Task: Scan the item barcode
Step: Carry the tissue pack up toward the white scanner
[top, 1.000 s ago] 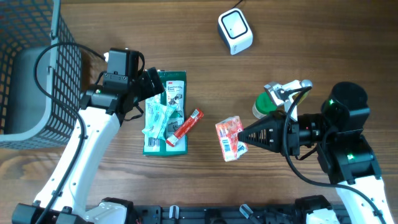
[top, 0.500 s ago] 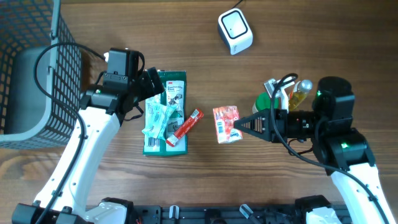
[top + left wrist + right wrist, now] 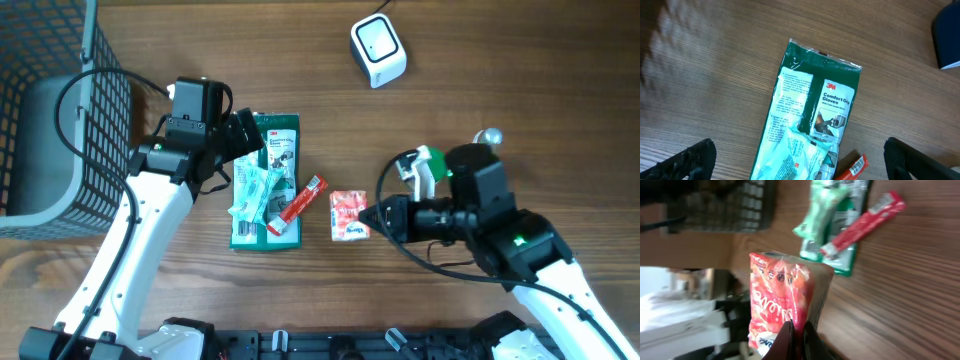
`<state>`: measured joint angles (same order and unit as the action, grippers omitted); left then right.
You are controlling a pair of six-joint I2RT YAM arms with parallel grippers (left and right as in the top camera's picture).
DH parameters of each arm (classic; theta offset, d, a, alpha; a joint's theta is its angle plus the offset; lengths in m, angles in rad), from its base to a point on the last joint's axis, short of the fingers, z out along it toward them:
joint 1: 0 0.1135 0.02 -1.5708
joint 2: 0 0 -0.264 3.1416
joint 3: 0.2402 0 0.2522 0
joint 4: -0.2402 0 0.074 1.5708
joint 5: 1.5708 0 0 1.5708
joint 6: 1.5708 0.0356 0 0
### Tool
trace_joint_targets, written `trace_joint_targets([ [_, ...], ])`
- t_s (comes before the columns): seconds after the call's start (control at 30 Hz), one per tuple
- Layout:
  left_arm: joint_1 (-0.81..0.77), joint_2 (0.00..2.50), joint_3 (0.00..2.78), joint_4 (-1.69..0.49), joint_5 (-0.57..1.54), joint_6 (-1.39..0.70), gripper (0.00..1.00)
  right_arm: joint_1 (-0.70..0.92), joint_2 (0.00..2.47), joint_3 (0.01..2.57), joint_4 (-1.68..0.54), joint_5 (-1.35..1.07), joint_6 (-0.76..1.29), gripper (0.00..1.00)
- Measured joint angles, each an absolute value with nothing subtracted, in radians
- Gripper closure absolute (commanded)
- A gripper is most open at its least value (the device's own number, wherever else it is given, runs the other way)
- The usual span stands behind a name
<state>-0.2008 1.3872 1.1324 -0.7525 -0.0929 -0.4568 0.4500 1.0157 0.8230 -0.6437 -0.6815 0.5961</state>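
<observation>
Wood-grain table (image 3: 520,80) filled the overhead view, with a wire basket (image 3: 100,130) standing at its far left corner and a small white scanner (image 3: 378,50) near the far edge, right of centre. I noted the right gripper (image 3: 368,215) clenched on the red snack packet (image 3: 348,216), its two fingers pinched tight together on the packet's right-hand edge. The right wrist view confirmed it: the fingertips (image 3: 790,332) met on the lower edge of the crinkled red wrapper, printed face toward the lens. The packet sat toward the front edge of the table, about midway along it and well apart from the scanner. Whether it rested on the wood or hung clear of it, I could not tell. Left of it lay a red stick sachet (image 3: 298,205), angled across the right edge of a green glove pack (image 3: 283,135), with a pale teal packet (image 3: 255,195) lying on top of that pack. The left gripper (image 3: 247,137) hovered over the far end of the glove pack, released and spread wide, both fingers (image 3: 695,160) at the lower corners of its wrist view and nothing between them. A green-capped bottle (image 3: 432,158) stood just beyond the right arm.
</observation>
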Motion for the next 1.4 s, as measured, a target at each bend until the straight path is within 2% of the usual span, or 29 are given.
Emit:
trace_joint_targets([
  [0.23, -0.201, 1.387, 1.132, -0.752, -0.093, -0.457, 0.0, 0.476, 1.106, 0.892, -0.72, -0.486, 0.592, 0.96],
  [0.5, -0.201, 1.388, 1.132, -0.751, -0.093, -0.457, 0.0, 0.477, 1.46, 1.626, -1.25, -0.256, 0.419, 0.96],
  [0.63, -0.201, 1.388, 1.132, -0.752, -0.093, -0.457, 0.0, 0.476, 1.675, 1.933, -1.353, -0.138, 0.349, 0.96],
  [0.73, -0.201, 1.388, 1.132, -0.752, -0.093, -0.457, 0.0, 0.477, 1.778, 2.014, -1.331, -0.051, 0.314, 0.96],
  [0.8, -0.201, 1.388, 1.132, -0.753, -0.093, -0.457, 0.0, 0.476, 1.867, 2.026, -1.272, 0.091, 0.301, 0.96],
  [1.0, -0.201, 1.388, 1.132, -0.752, -0.093, -0.457, 0.0, 0.476, 2.094, 2.029, -0.989, 0.287, 0.138, 0.96],
  [1.4, -0.201, 1.388, 1.132, -0.752, -0.093, -0.457, 0.0, 0.472, 2.241, 2.029, -0.579, 0.552, -0.086, 0.96],
])
